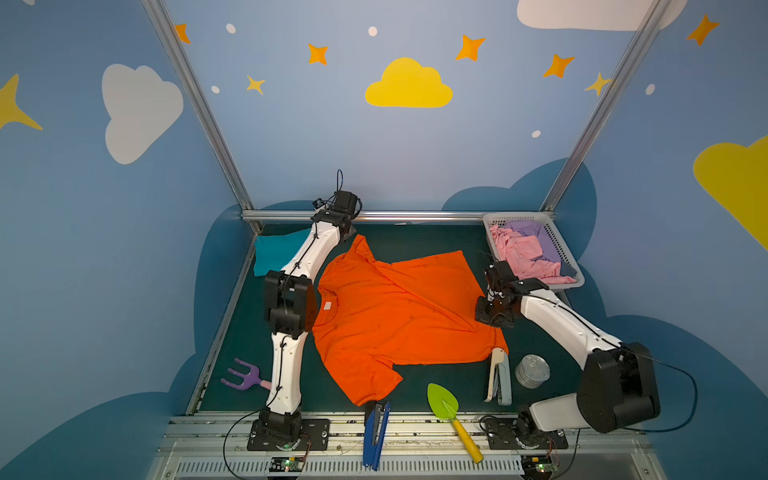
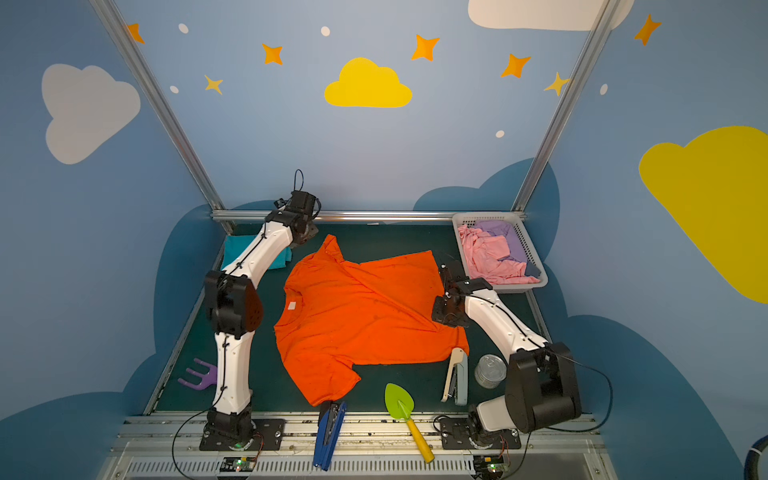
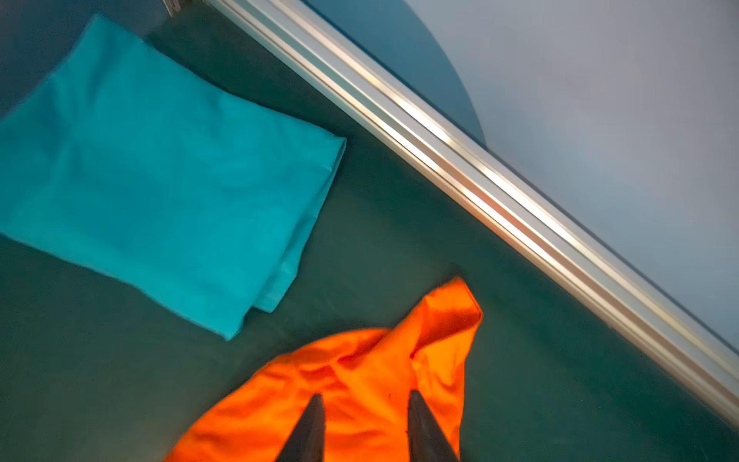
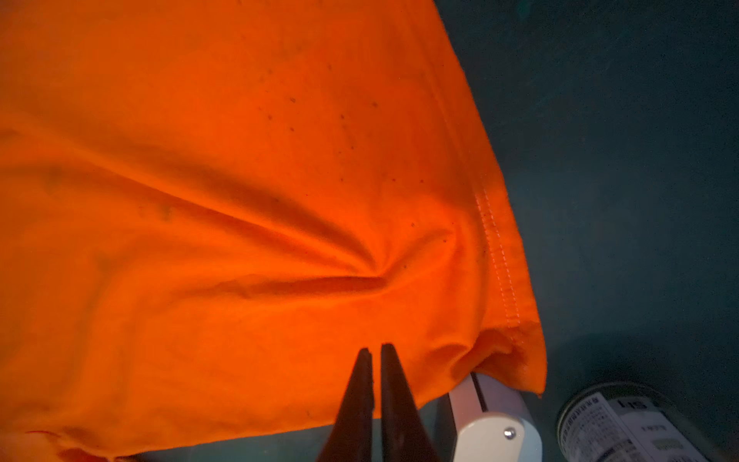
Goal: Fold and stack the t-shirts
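Orange t-shirt [image 1: 399, 316] lay spread on the tabletop [image 3: 380, 224] beneath both tools: left tool [image 3: 366, 394], fingers spread, over a sleeve; right tool [image 4: 376, 348], fingers pressed together, over a hem corner. Folded teal t-shirt [image 3: 160, 180] lay near the left tool, apart from the orange sleeve.

Both top views look steeply down from high in front of the orange t-shirt [image 1: 399, 316] and share the whole table [image 1: 415, 237]. The wrist cameras sit close above it, the left over its far sleeve, the right over its hem.
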`<state>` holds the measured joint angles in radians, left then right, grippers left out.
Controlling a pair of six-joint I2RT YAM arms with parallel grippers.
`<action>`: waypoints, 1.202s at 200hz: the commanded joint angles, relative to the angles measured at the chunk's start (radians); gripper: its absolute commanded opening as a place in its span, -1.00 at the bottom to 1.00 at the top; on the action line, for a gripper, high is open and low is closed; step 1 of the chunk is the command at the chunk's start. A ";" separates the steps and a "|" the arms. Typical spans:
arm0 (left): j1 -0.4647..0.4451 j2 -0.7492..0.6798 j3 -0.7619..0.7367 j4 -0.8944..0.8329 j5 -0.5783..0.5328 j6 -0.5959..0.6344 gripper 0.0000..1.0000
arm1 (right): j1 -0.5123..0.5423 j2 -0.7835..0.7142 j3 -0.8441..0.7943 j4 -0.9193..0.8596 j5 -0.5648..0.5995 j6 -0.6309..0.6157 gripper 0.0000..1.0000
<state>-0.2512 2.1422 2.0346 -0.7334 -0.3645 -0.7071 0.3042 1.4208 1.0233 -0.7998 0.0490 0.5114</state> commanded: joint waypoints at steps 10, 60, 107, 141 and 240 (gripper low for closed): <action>-0.017 -0.169 -0.221 0.158 -0.004 0.018 -0.33 | 0.001 0.037 0.113 0.028 0.014 -0.044 -0.79; -0.027 -0.001 -0.046 0.057 0.108 0.085 0.04 | -0.009 0.379 0.480 0.020 0.021 -0.136 -0.78; -0.034 0.382 0.448 -0.109 0.141 0.170 0.21 | -0.026 0.773 0.912 -0.065 0.047 -0.208 -0.68; -0.033 0.588 0.705 -0.099 0.118 0.240 0.29 | -0.047 1.028 1.236 -0.182 0.070 -0.254 -0.41; 0.029 0.684 0.644 0.141 0.223 0.216 0.68 | -0.064 1.166 1.359 -0.154 0.081 -0.250 0.03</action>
<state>-0.2470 2.7724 2.6720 -0.6449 -0.2092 -0.4610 0.2428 2.5805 2.3695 -0.9459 0.1146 0.2329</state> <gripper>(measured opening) 0.852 0.508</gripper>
